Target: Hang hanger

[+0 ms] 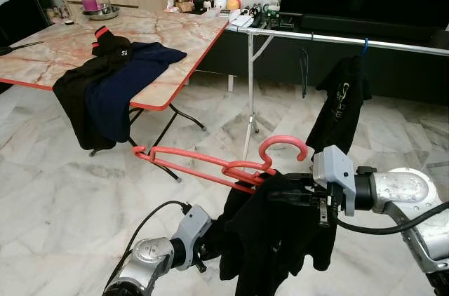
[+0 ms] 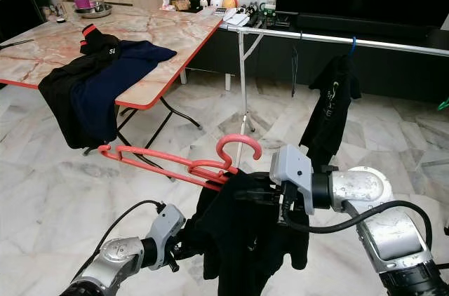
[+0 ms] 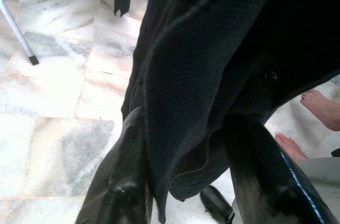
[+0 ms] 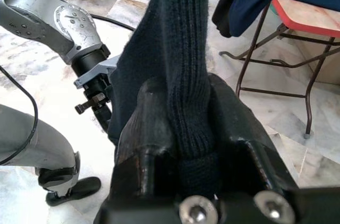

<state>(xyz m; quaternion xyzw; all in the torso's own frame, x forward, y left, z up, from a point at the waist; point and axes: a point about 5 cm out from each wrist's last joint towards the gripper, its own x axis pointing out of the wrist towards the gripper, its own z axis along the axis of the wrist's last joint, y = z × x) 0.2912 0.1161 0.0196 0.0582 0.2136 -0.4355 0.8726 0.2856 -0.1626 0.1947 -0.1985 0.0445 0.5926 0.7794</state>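
Low in the foreground, above the marble floor, a black garment hangs between both arms with a red hanger partly threaded into it, its hook rising just beside the right gripper. Right gripper: fingers clamped on a thick fold of the garment. Left gripper: fingers set on either side of the cloth's lower edge, open around it. Behind, a rail on a metal stand carries another dark shirt. On the worktop to the left, dark clothes drape over the red-trimmed edge. A person's bare feet stand on the floor nearby.
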